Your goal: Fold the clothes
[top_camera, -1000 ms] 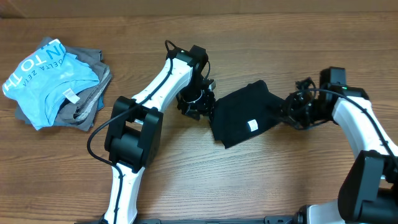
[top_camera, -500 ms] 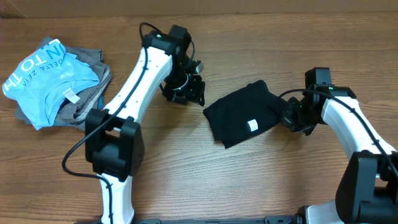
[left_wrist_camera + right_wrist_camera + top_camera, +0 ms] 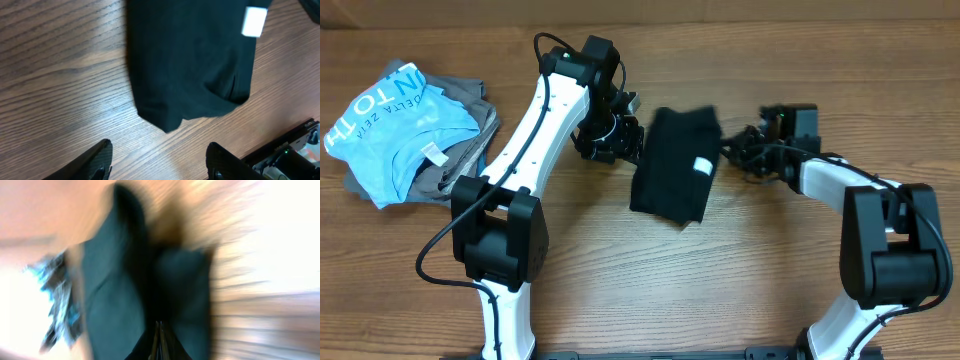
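Black T-shirt is folded into a compact rectangle and lies flat on the wood desk, about mid-width and nearer the far edge than the near one. Its long axis runs far to near, slightly tilted. The small white neck tag is on top near the shirt's right edge. The tag reads blank, with no print legible in any view.

Left pincer sits just beside the shirt's left edge. Its fingers are spread wide with only bare wood between them. The wrist view shows one folded corner of the shirt just ahead of the fingertips, not touching them.

Right pincer is at the shirt's right edge, far side. The right wrist view is heavily motion-blurred. Its fingers look pressed together at the bottom of the frame with dark fabric right at the tips, so it appears to be pinching the shirt edge. The exact contact is not sharp.

A clothes pile sits in the far-left corner of the desk, well apart from the black shirt. A light blue shirt is on top, with large white lettering that reads roughly "NTOTH" and is cut off by folds. A smaller white line next to it is too small to read for sure. A small white label shows on the blue fabric. Grey folded garments lie under it, sticking out on the right side of the pile.
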